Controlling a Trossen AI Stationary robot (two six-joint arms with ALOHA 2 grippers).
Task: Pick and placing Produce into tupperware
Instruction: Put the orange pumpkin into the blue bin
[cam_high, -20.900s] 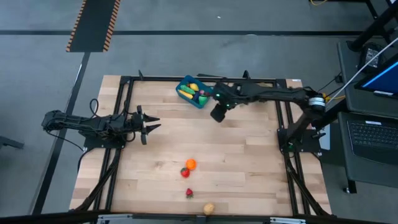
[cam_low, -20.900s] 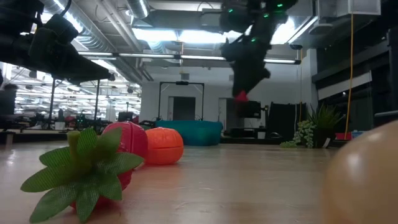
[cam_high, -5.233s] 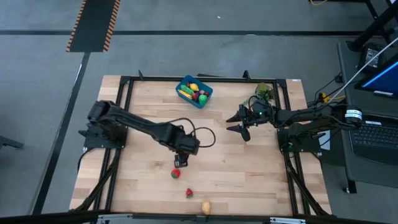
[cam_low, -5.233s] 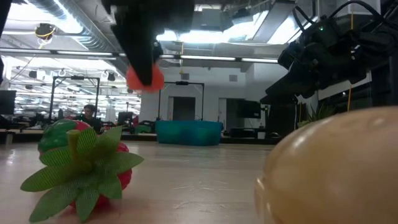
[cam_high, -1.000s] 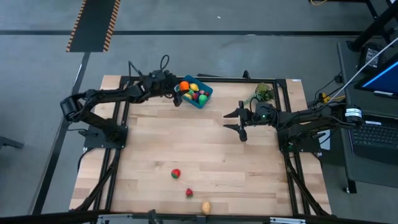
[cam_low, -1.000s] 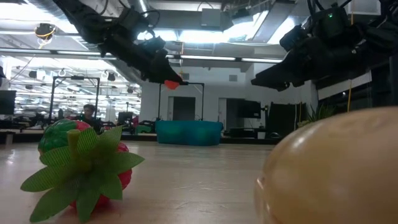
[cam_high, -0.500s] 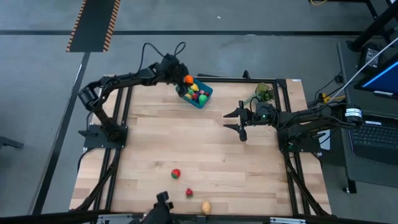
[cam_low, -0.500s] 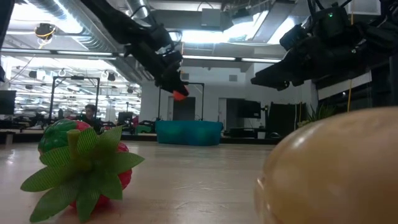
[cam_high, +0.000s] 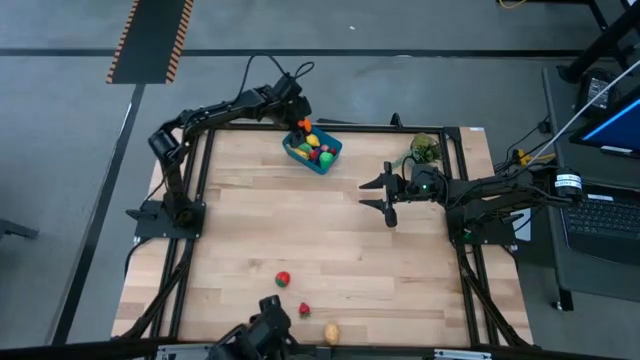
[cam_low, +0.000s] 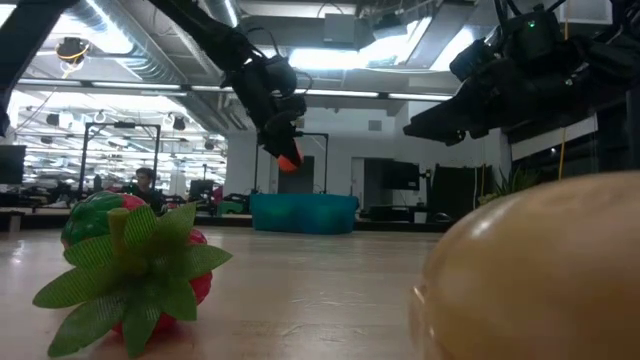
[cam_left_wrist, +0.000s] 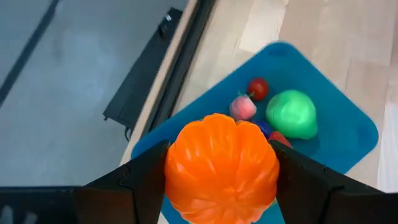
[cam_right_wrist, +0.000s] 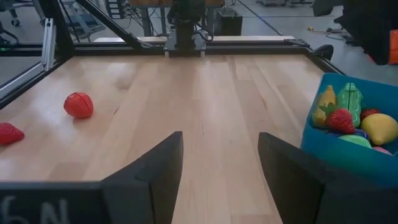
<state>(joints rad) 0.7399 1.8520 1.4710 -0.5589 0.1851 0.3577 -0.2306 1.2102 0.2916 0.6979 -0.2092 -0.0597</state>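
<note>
The blue tupperware (cam_high: 314, 151) stands at the table's far edge with several toy produce pieces in it (cam_left_wrist: 291, 114). My left gripper (cam_high: 303, 126) hangs over its far-left corner, shut on an orange ribbed toy fruit (cam_left_wrist: 221, 168). On the table's near half lie a red tomato (cam_high: 283, 279), a strawberry (cam_high: 304, 310) and a tan potato (cam_high: 333, 333). My right gripper (cam_high: 385, 196) waits open above the table's right-middle, holding nothing. My left gripper pinches the orange fruit between its two fingers (cam_left_wrist: 147, 180), one on each of its opposite sides (cam_left_wrist: 174, 167). The fingers slant down from the table's far-left side (cam_low: 270, 95). The fruit is lifted clear, above the tupperware's far-left part.
A grey-green leafy sprig (cam_high: 425, 148) lies at the far right. A black frame (cam_high: 200, 200) runs along the table's sides. A dark shape (cam_high: 262, 338) shows at the near edge. Bare wood (cam_right_wrist: 205, 106) lies between my right gripper and the loose produce.
My left gripper has carried the orange fruit toward the far edge and slightly right, to above the tupperware, and has tipped steeply downward. The fruit stays between the fingers. A dark shape has come in at the near edge.
</note>
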